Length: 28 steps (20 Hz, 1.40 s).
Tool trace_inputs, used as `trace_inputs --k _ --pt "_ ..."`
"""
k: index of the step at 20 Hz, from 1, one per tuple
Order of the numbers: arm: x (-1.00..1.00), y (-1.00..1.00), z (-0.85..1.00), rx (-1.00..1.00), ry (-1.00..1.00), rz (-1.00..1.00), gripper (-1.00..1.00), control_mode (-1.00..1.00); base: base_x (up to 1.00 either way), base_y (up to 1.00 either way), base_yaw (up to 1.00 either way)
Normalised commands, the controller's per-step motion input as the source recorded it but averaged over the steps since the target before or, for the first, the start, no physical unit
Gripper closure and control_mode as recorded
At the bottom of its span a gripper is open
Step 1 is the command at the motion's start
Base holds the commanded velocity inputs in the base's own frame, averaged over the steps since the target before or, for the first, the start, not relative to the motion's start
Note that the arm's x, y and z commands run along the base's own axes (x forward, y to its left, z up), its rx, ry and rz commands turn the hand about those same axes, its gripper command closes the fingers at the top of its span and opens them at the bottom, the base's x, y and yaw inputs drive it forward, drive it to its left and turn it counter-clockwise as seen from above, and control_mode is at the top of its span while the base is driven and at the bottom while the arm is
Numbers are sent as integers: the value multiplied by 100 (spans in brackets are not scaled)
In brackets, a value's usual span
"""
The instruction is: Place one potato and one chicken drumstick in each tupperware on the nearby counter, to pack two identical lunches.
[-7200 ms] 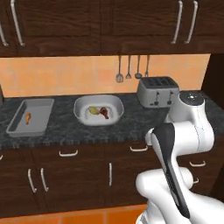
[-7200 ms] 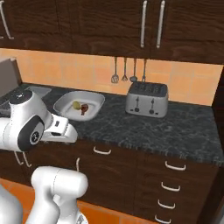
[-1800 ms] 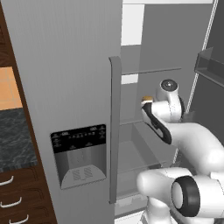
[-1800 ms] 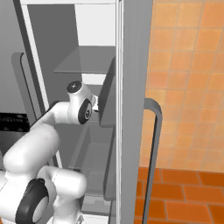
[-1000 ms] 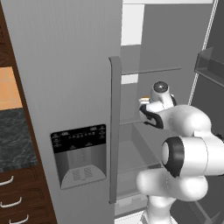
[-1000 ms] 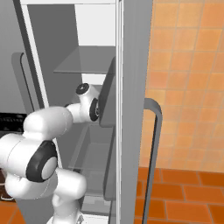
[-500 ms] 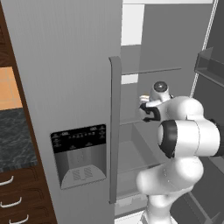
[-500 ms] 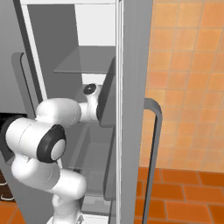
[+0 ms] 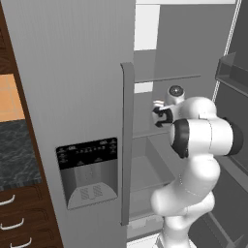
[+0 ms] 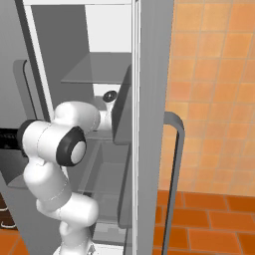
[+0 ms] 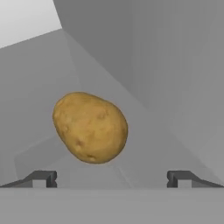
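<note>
Left base view: at the far left edge, a strip of dark speckled counter [image 9: 12, 150] sits over brown drawers with curved silver handles. Next to it, filling the left and centre of the frame, is the closed grey fridge door [image 9: 72, 72], with a dispenser panel [image 9: 88, 170] in its lower half and a tall vertical handle [image 9: 127, 140] along its right edge. To the right of the handle the fridge stands open, with grey shelves [image 9: 167, 78] inside. The white robot arm [image 9: 198, 140] rises from the lower right and bends back toward the centre, its dark hand end reaching in at mid-height, just right of the handle.

Right base view: the arm [image 10: 55, 144] rises from the lower left and reaches right into the open fridge, under a grey shelf [image 10: 94, 74]. An open fridge door [image 10: 152, 124] runs edge-on down the centre, with a curved handle [image 10: 174, 174]. Orange wall tiles fill the right side.

Hand view: one golden-brown potato [image 11: 90, 127] lies left of centre on a grey fridge surface. The gripper [image 11: 111, 178] has its two dark fingertips set wide apart at the bottom corners, left [image 11: 41, 178] and right [image 11: 181, 178]. They grip nothing; the potato sits ahead of them, nearer the left tip.
</note>
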Motion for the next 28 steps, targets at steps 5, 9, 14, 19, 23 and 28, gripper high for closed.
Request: trace_inputs --k 5,9,14,19,23,28 --pt "48 0 -20 0 0 0 -100 -100 0 0 0" --pt "42 0 -29 0 0 0 -100 -100 0 0 0" --pt "38 0 -33 0 0 0 -100 -100 0 0 0" --pt "12 0 -28 0 0 0 100 -100 0 0 0" --pt "-64 1 0 0 -1 0 100 -100 0 0 0" --pt "-100 34 1 0 -4 0 100 -100 0 0 0"
